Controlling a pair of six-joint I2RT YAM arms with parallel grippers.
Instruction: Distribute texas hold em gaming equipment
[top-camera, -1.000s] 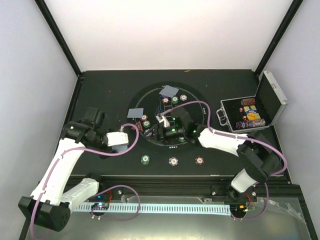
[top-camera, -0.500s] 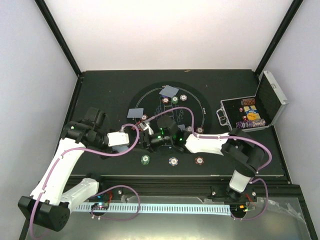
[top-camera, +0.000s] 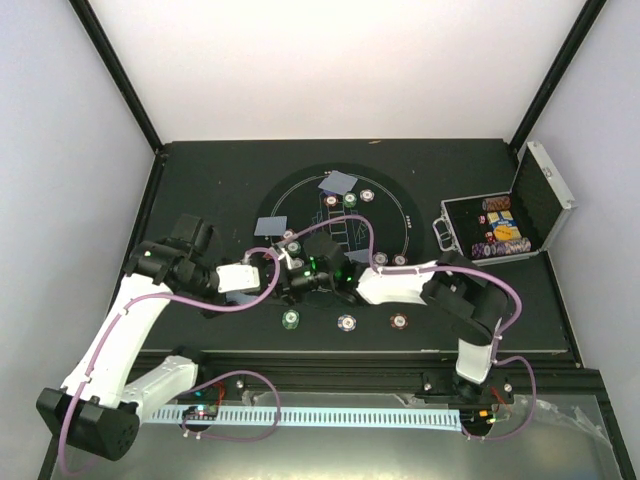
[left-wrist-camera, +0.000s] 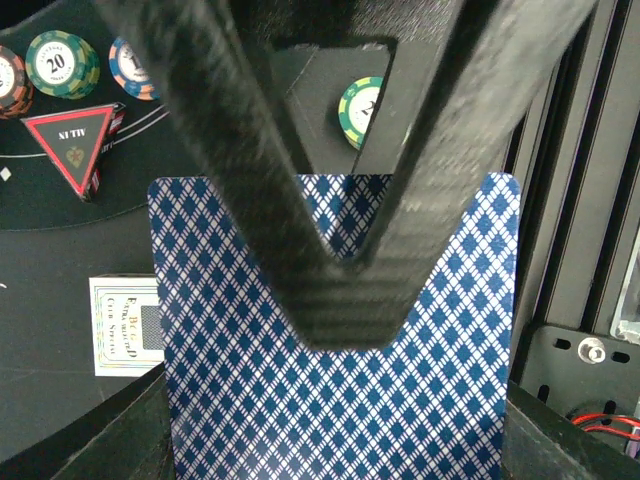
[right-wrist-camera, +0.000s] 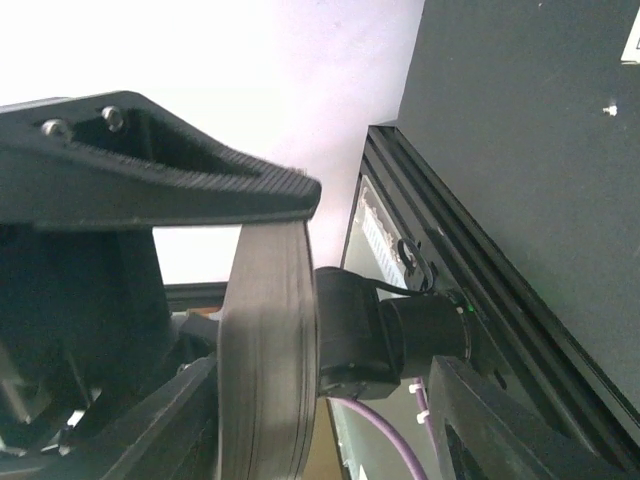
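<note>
My left gripper (left-wrist-camera: 340, 320) is shut on blue diamond-backed playing cards (left-wrist-camera: 340, 420) that fill its wrist view. In the top view it (top-camera: 272, 272) sits at the left rim of the mat, tip to tip with my right gripper (top-camera: 293, 265). In the right wrist view a grey stack of cards (right-wrist-camera: 265, 350), seen edge-on, runs down from under the right gripper's finger (right-wrist-camera: 200, 180); the jaws look closed on it. A red triangle marker (left-wrist-camera: 75, 150) and chips (left-wrist-camera: 62, 62) lie beyond the left gripper. Three dealt cards (top-camera: 270, 226) (top-camera: 338, 182) lie on the mat.
A green chip (top-camera: 290, 319), a pale chip (top-camera: 346, 322) and a maroon chip (top-camera: 398, 321) lie near the front edge. The open silver case (top-camera: 505, 225) with chips stands at the right. The round black mat (top-camera: 385, 185) holds more chips. A small white printed card (left-wrist-camera: 125, 325) lies under the left gripper.
My right gripper has swung left from the middle of the mat to meet the left gripper. The left gripper has edged slightly right.
</note>
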